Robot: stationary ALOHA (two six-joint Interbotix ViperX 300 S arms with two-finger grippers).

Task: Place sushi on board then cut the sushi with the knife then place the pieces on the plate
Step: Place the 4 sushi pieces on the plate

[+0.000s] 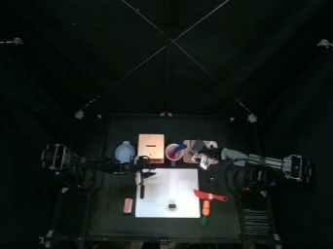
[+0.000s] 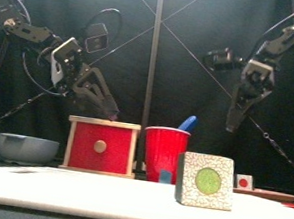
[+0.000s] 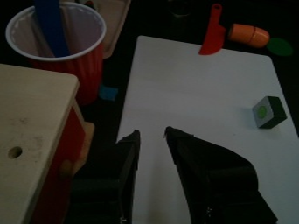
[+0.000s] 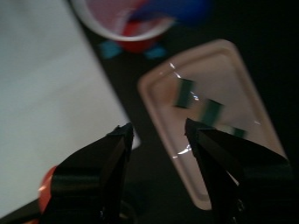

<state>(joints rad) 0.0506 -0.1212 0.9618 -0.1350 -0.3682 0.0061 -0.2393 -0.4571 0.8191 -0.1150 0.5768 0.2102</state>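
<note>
Top view: one white board (image 1: pixel 176 190), one wooden box (image 2: pixel 102 146), and one pink tray (image 4: pixel 225 72) beyond the board's far edge holding at least two sushi pieces (image 4: pixel 186 93). One lone sushi block (image 2: pixel 207 180) stands on the board. The left gripper (image 3: pixel 152 140) and right gripper (image 4: pixel 158 131) hang raised, jaws parted, grasping nothing.

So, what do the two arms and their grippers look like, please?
Both are black, jointed arms: the left arm and the right arm each carry a pale silver plate near the wrist. The left gripper and right gripper each have two flat black jaws, narrowing toward the tips.
</note>
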